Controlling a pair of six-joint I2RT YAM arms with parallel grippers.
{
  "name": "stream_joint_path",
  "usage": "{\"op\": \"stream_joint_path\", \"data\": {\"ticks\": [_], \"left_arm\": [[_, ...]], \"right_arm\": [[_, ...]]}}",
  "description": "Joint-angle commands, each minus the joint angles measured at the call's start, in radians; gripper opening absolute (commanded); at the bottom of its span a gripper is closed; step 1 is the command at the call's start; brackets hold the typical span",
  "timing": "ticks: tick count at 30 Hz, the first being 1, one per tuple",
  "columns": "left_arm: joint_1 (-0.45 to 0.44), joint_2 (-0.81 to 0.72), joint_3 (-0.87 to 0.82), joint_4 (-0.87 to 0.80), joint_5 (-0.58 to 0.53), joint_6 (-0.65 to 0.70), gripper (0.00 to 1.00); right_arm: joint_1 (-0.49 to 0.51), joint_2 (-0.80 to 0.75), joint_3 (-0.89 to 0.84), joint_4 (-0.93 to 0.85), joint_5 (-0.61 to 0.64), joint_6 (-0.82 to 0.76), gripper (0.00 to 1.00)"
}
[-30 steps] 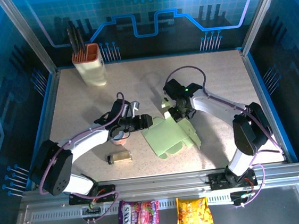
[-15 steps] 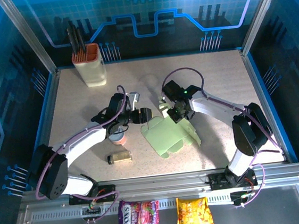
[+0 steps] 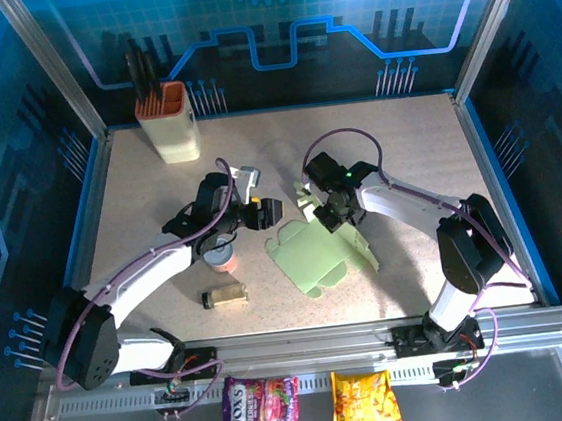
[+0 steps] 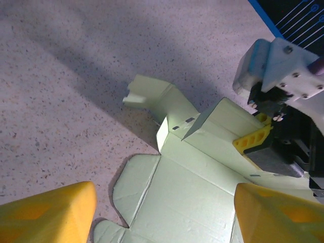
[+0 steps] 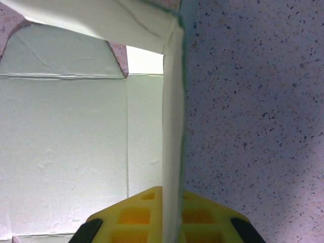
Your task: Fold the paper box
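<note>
Well behind the left arm, a cream knife holder (image 3: 173, 124) stands upright at the back of the table (image 3: 405, 147). On the near side of that arm a small jar (image 3: 225, 296) lies on its side. The left gripper (image 3: 265, 213) is released, with its yellow fingertips (image 4: 50, 212) spread wide. It hangs over the left part of the pale green paper box (image 3: 318, 259), well clear of the card. From its wrist view, the box's flat creased panel lies between and just ahead of the fingertips, with one side wall raised beyond. Just to its right, the right gripper (image 3: 333, 212) is clenched on the box. One upright flap (image 5: 171, 126) stands pinched between its two yellow pads, and the rest of the card spreads flat to that gripper's left.
</note>
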Motion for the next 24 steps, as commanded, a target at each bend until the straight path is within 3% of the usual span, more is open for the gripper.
{"op": "stream_joint_path", "data": {"ticks": [1,7,13,19,24], "left_arm": [[0.001,-0.042,-0.003,0.025,-0.025,0.059,0.73],[0.001,-0.106,-0.030,0.068,-0.027,0.141,0.74],[0.000,-0.144,-0.067,0.095,0.040,0.290,0.74],[-0.001,-0.162,-0.118,0.109,0.114,0.412,0.76],[0.000,-0.142,-0.133,0.119,0.128,0.430,0.76]], "right_arm": [[-0.010,-0.002,-0.024,-0.077,-0.045,-0.035,0.07],[-0.025,-0.143,-0.041,-0.049,-0.148,-0.168,0.10],[-0.057,-0.252,-0.089,-0.029,-0.265,-0.319,0.10],[-0.059,-0.307,-0.103,-0.048,-0.290,-0.459,0.13],[-0.061,-0.327,-0.109,-0.057,-0.326,-0.543,0.12]]}}
